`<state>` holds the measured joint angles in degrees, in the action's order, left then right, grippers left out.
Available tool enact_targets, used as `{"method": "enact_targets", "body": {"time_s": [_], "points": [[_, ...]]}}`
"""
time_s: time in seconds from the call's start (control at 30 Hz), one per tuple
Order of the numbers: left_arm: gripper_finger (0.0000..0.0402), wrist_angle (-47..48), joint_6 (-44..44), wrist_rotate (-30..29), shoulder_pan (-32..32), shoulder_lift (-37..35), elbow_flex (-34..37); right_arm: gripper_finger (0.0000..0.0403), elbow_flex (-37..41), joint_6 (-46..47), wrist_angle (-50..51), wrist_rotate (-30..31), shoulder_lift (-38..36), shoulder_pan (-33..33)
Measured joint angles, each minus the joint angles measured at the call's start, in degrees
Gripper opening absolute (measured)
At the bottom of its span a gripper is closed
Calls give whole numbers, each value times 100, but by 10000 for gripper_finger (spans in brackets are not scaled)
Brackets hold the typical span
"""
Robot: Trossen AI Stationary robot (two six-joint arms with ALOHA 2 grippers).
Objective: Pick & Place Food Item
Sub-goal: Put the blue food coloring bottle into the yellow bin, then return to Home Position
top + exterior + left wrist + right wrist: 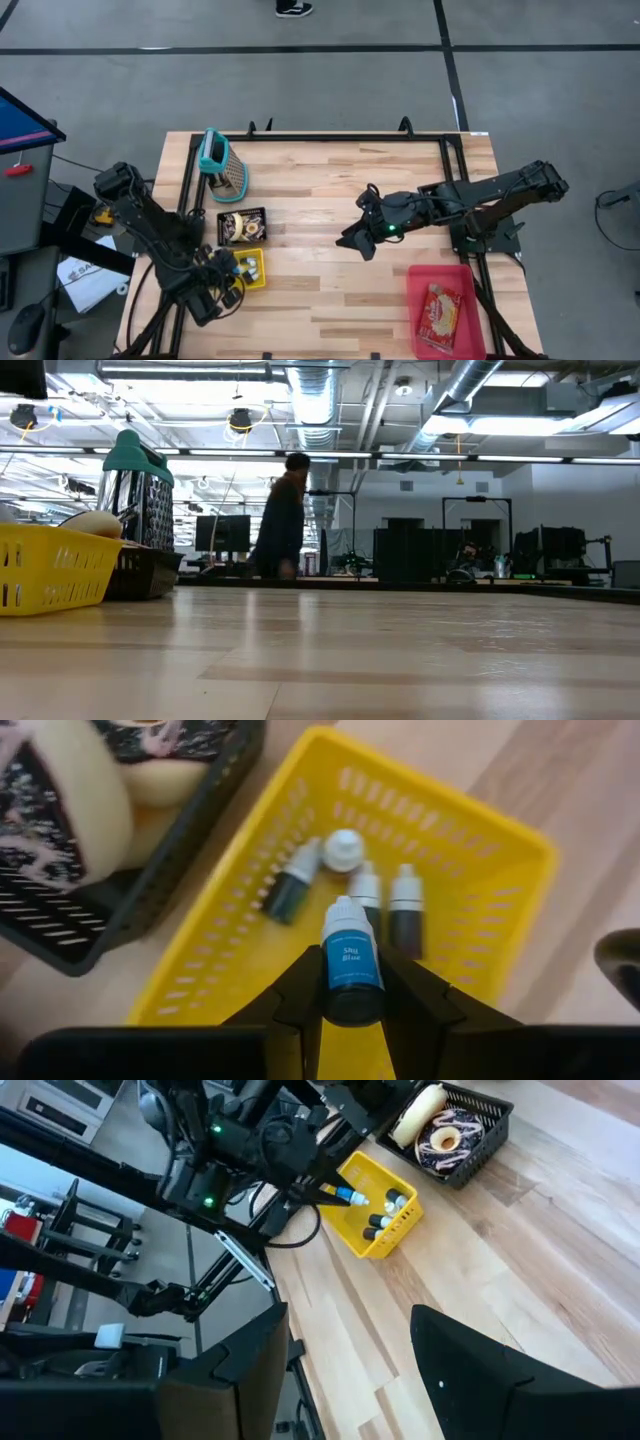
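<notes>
Above the yellow basket (480,860), the left pincer (352,985) grips a blue-labelled bottle (351,965) between its fingers.

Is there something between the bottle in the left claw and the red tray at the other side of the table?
Nothing on the table blocks it. The left claw holds the blue bottle above the yellow basket, and bare wood lies from there to the red tray. The right claw hangs open over the middle, a little off that line.
</notes>
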<state>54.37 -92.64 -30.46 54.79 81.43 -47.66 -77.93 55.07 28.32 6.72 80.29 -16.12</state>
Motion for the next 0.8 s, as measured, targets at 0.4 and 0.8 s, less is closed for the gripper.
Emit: {"method": "enact_targets", "body": {"time_s": [0.4,0.8], "points": [[84,-565,-278,14,-22,-66,775,203,0,46,-1,157,0,2],[168,-733,-278,-359,-22,-343,911,203,0,153,-2,240,1,2]]}}
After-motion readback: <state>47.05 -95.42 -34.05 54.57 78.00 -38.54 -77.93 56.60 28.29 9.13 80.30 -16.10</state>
